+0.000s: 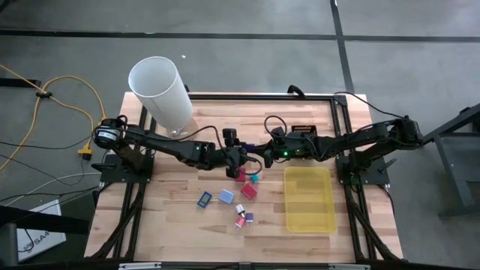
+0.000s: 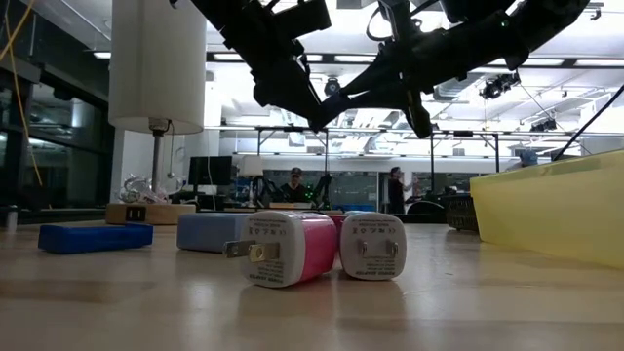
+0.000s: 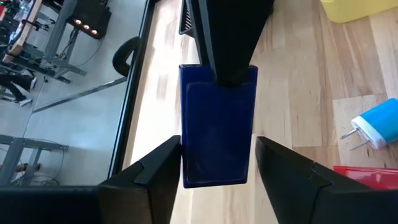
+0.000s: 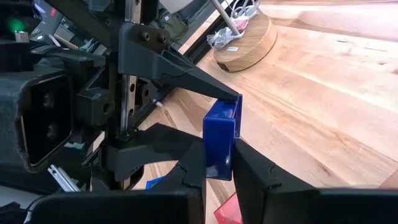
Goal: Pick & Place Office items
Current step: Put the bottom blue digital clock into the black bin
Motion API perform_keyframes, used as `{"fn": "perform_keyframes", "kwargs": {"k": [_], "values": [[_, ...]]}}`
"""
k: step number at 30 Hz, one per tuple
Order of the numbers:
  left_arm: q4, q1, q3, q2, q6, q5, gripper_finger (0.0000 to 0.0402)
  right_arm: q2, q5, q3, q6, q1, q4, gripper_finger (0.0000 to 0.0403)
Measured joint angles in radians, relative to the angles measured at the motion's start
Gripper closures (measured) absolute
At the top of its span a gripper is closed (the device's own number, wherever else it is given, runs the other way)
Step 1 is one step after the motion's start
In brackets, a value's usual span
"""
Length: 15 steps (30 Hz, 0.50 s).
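A dark blue flat block hangs in the air over the table's middle, between both grippers. My left gripper comes from the left and my right gripper from the right; they meet tip to tip, each shut on the block. The other office items lie on the table below and nearer: a blue block, a light blue one, a red one, a cyan one, and small pink-and-white plug pieces. The low view shows the plug pieces lying on their sides. My left gripper has the blue block's near end between its two fingers, one on each long narrow edge, coming slanted down from the table's left. The block is lifted clear and lies along the fingers. My right gripper pinches the block's opposite end across its two broad faces, coming from the table's right. In the left wrist view one of its fingers lies over the block's far end. The block stands clear of the table.
The yellow translucent tray lies right of the loose items, near the table's front right. A tall white cylinder on a round wooden base stands at the far left. Bare wood lies along the near edge.
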<state>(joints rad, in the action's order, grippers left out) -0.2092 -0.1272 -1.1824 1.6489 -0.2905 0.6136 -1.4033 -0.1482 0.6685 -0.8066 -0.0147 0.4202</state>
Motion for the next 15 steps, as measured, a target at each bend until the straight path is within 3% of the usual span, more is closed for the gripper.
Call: {"fn": "perform_keyframes", "kwargs": {"k": [6, 15], "values": [[0.000, 0.000, 0.000, 0.000, 0.000, -0.003, 0.0166, 0.000, 0.000, 0.000, 0.000, 0.000, 0.002, 0.0362], [0.004, 0.000, 0.000, 0.000, 0.003, -0.002, 0.0163, 0.000, 0.002, 0.000, 0.000, 0.002, -0.004, 0.0362]]}}
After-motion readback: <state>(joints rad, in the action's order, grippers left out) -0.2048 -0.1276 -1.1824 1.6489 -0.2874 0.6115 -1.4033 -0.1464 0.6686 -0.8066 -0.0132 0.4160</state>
